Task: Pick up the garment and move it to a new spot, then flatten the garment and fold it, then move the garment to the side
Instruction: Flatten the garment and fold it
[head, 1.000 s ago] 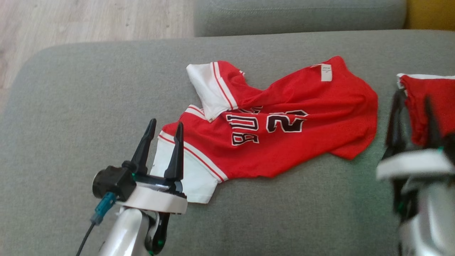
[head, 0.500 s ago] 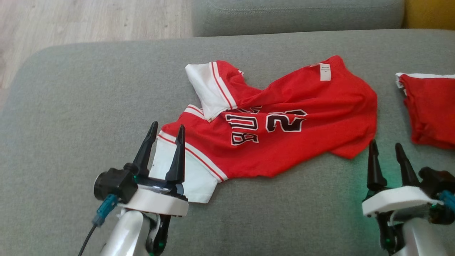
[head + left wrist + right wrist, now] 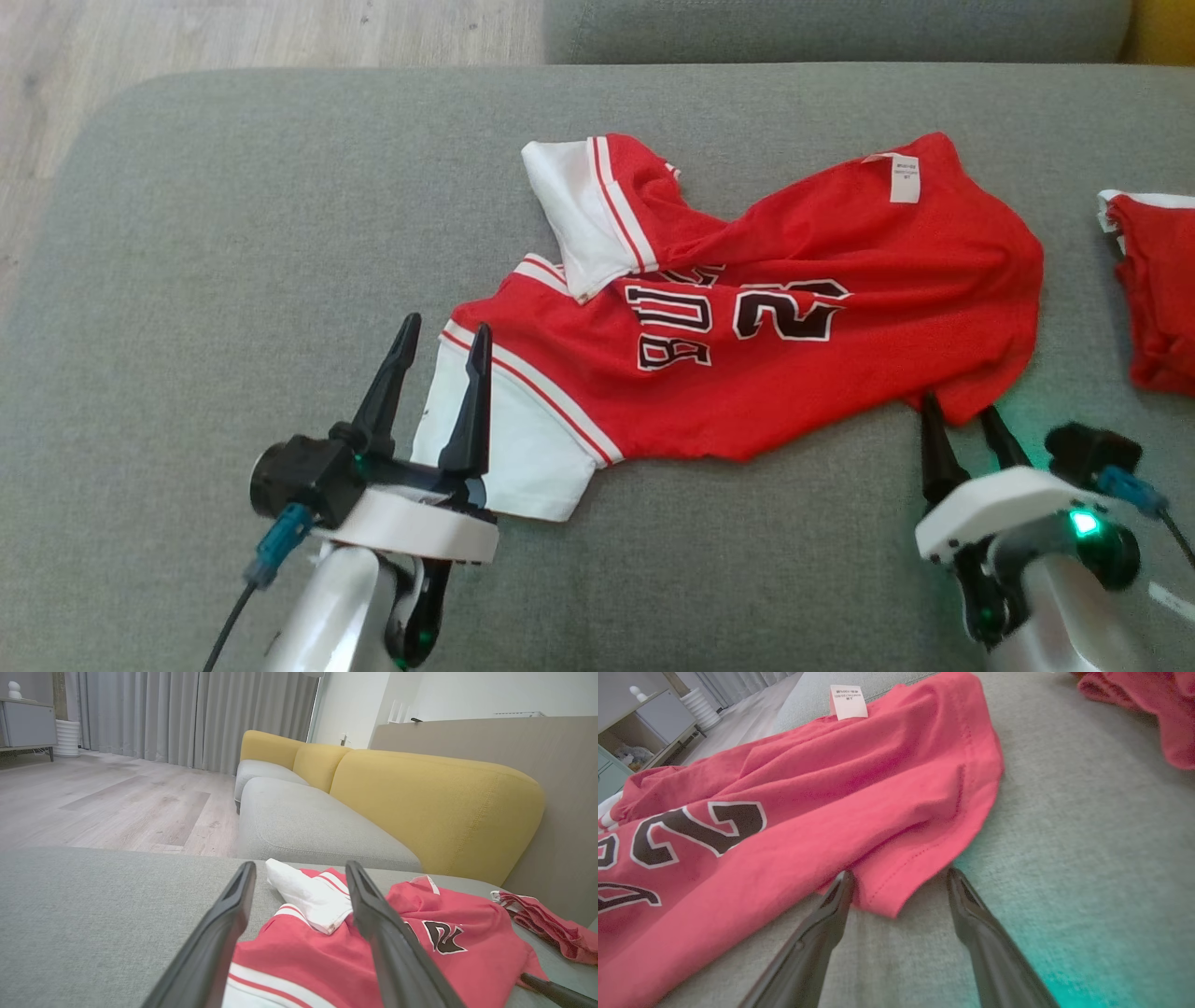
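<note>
A red jersey-knit garment (image 3: 794,317) lies rumpled on the grey, coarse-woven sofa seat (image 3: 233,233), stretched between the two grippers. Its white sleeve (image 3: 509,457), edged with thin red stripes, spreads flat under the left gripper (image 3: 446,327). That gripper's two long, dark, tapering fingers stand apart over the cloth and hold nothing. The other sleeve (image 3: 574,219), also white, is folded back over the chest just beyond those fingertips. Black block figures outlined in white run across the creased front. A small rectangular white label (image 3: 905,177) sits at the garment's far edge. The stitched, softly folded lower corner of the hem lies between the tips of the right gripper (image 3: 956,405), whose fingers are also spread wide and not closed on the fabric. A green light (image 3: 1083,523) glows on the housing behind them. Well apart on that gripper's outer side, a red cloth (image 3: 1158,308) lies bunched. Beyond the seat are a mustard-yellow padded backrest (image 3: 434,807) and a pale wood-plank floor (image 3: 233,33).
</note>
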Robot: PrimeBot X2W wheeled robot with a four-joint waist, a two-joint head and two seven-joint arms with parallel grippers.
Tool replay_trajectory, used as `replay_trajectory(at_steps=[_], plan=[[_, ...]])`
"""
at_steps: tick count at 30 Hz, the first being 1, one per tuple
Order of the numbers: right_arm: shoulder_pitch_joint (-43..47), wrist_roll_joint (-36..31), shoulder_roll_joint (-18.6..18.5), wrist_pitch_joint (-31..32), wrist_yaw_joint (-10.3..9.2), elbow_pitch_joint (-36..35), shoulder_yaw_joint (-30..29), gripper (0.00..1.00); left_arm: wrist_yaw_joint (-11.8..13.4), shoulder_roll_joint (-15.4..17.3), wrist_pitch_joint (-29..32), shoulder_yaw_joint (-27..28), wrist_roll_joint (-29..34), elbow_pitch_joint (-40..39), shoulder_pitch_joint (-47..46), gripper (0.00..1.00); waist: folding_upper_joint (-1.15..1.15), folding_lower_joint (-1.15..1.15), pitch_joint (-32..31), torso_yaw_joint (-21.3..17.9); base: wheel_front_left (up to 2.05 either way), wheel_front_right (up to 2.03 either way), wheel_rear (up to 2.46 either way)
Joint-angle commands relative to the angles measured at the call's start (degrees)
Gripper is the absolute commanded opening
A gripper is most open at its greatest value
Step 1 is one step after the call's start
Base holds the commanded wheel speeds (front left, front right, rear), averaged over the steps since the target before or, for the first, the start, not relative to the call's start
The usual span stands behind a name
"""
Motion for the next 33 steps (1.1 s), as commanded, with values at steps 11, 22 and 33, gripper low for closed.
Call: replay_trajectory(at_steps=[11,22,33], plan=[[-3.53,-3.3,-0.15,-1.38,-0.04,2.32,2.31,0.0,-0.09,0.39,-0.29,3.01,0.92,-1.34,-1.85,1.0,0.0,0.0,-1.23,-1.87,0.0,0.0,0.0],[3.3,-15.02,-0.15,10.32,-0.04,-14.66,-10.36,0.0,0.56,0.39,-0.29,3.34,0.01,-2.36,-0.73,1.0,0.0,0.0,-3.77,-5.0,0.0,0.0,0.0],[8.12,-18.31,-0.15,19.85,-0.04,-31.71,-16.44,1.0,0.62,0.39,-0.29,2.85,0.01,-2.58,-1.02,1.0,0.0,0.0,-3.58,-4.52,0.0,0.0,0.0]])
